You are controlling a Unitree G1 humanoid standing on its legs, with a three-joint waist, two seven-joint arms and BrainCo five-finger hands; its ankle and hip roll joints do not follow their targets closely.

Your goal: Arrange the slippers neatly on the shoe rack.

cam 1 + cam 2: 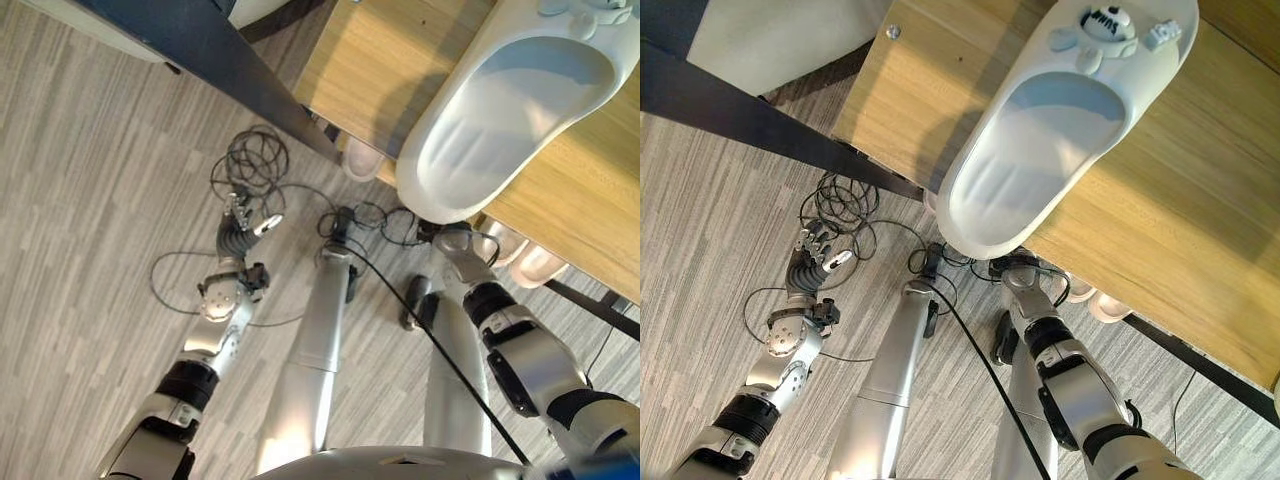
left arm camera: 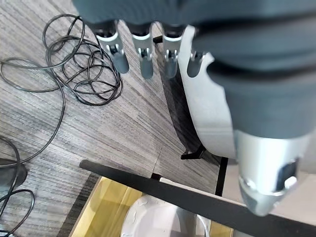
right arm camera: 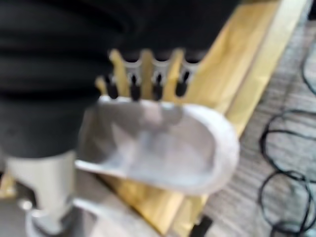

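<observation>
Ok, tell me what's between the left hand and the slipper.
In the right eye view, carpet with a coiled cable separates the left hand from the slipper.

You are looking at an indoor room, likely a home entryway or a lab mock-up of one; grey striped wood-look plank flooring (image 1: pixel 90 150) runs underfoot; a light wooden shoe rack shelf (image 1: pixel 1160 230) on a black metal frame (image 1: pixel 215 55) stands over pale shoes (image 1: pixel 535 265).

No legible text in any view, small dark print on charm atop white slipper (image 1: pixel 1060 140) too small to read
</observation>
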